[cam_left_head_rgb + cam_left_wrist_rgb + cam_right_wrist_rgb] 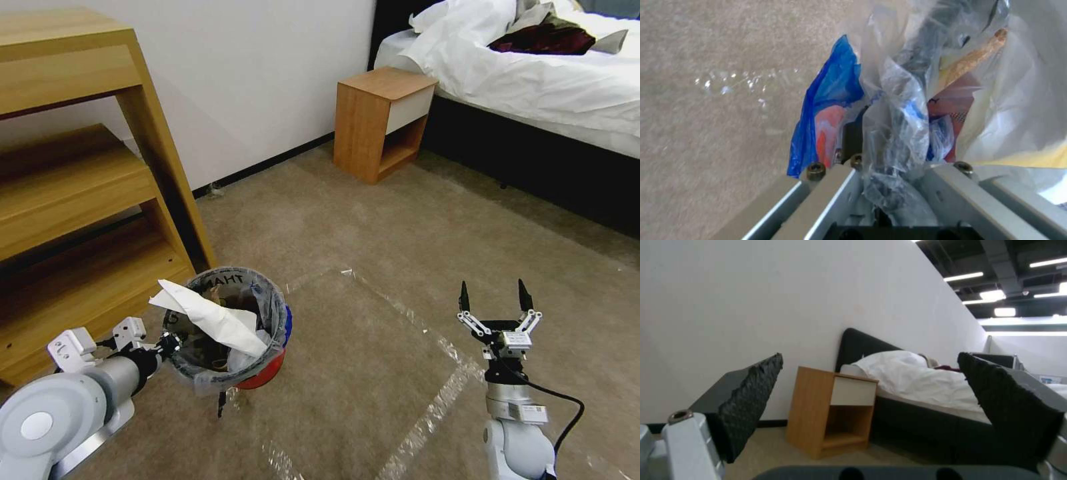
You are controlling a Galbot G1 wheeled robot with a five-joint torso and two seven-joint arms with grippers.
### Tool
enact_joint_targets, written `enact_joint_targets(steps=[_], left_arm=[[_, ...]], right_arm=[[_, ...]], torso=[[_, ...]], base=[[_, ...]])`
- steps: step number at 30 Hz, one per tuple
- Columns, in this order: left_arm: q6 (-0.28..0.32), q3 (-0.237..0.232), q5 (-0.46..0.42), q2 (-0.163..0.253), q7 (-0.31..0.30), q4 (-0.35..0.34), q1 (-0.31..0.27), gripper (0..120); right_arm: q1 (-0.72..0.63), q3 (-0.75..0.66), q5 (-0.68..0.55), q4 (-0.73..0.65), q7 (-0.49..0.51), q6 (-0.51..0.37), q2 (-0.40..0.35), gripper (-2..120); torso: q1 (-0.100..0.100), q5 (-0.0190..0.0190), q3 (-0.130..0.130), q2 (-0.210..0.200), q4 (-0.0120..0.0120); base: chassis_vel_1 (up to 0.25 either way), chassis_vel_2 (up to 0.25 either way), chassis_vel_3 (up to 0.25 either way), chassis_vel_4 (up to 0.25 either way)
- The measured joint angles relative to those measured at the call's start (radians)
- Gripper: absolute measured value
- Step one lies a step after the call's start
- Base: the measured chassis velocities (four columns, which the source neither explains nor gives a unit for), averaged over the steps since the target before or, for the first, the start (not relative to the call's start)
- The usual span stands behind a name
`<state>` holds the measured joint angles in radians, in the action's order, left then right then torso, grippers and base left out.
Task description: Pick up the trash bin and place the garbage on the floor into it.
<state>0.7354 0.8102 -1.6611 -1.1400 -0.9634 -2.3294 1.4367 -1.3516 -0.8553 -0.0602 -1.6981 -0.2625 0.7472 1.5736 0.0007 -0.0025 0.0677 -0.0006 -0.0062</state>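
The trash bin, see-through with a greyish rim and a clear liner, hangs tilted at the lower left of the head view. My left gripper is shut on its near rim. In the left wrist view the left gripper clamps the crumpled liner at the bin's rim. Garbage lies inside: a white crumpled paper sticks out over the rim, and a thin wooden stick shows through the plastic. My right gripper stands open and upright over the floor, with nothing between its fingers.
A wooden shelf unit stands close behind the bin at the left. A wooden nightstand and a bed are at the far right, by the white wall. Shiny tape lines cross the open carpet between my arms.
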Motion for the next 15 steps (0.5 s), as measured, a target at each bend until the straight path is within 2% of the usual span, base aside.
enact_joint_targets(steps=[8, 11, 12, 15], left_arm=[[0.000, -0.005, 0.000, 0.004, 0.017, 0.003, 0.000, 0], [0.000, -0.013, -0.003, -0.001, 0.093, 0.003, 0.002, 0], [0.000, -0.013, -0.003, -0.001, 0.093, 0.003, 0.002, 0], [0.000, -0.027, -0.007, -0.008, 0.143, -0.006, 0.007, 0]], right_arm=[[0.002, 0.000, 0.004, 0.005, -0.002, 0.001, 0.003, 100], [-0.001, -0.002, 0.004, 0.007, -0.002, 0.003, 0.002, 100], [-0.001, -0.002, 0.004, 0.007, -0.002, 0.003, 0.002, 100], [-0.004, -0.004, 0.003, 0.008, -0.003, 0.006, 0.001, 100]], torso=[[0.000, 0.0004, 0.000, 0.000, 0.0001], [0.000, 0.0003, 0.000, 0.000, 0.0000], [0.000, 0.0003, 0.000, 0.000, 0.0000], [0.000, 0.0002, 0.000, 0.000, -0.0001]], base=[[-0.152, 0.153, 0.157, -0.151], [-0.160, 0.160, 0.148, -0.149], [-0.168, 0.160, 0.144, -0.145], [-0.155, 0.158, 0.163, -0.157]])
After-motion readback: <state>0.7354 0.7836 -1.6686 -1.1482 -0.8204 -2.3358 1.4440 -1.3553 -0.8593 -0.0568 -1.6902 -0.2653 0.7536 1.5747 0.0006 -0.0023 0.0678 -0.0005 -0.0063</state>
